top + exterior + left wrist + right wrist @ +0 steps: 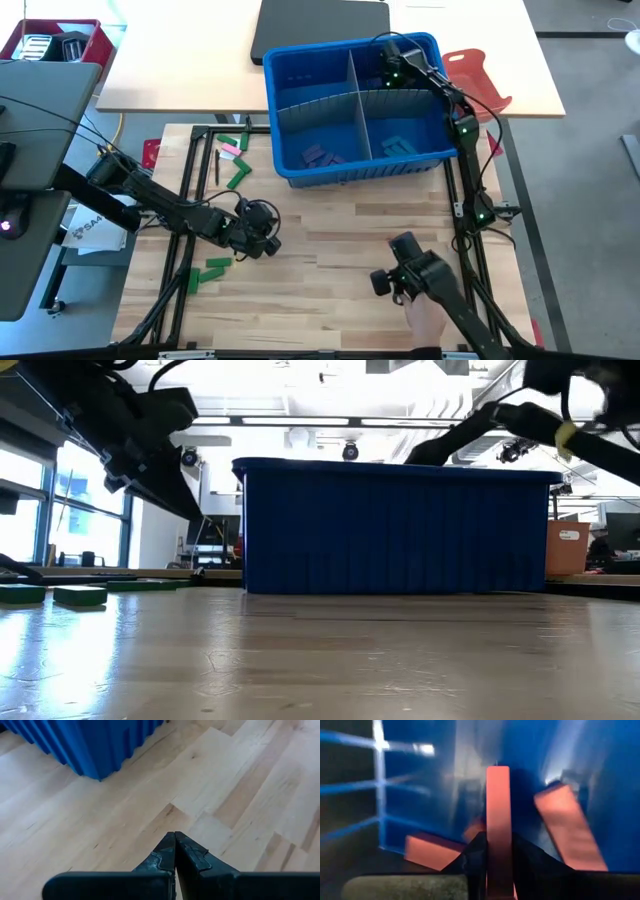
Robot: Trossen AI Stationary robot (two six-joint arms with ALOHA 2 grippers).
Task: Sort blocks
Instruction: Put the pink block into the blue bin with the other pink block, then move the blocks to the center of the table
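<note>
From above, the right tool [391, 62] hangs in the bin's [300, 60] far right part; green blocks [212, 268] lie near the closed, empty left tool [262, 243] on the surface [330, 270]. Up close, the right tool pinches a pink block [498, 815]; it could tip and land crooked.
</note>
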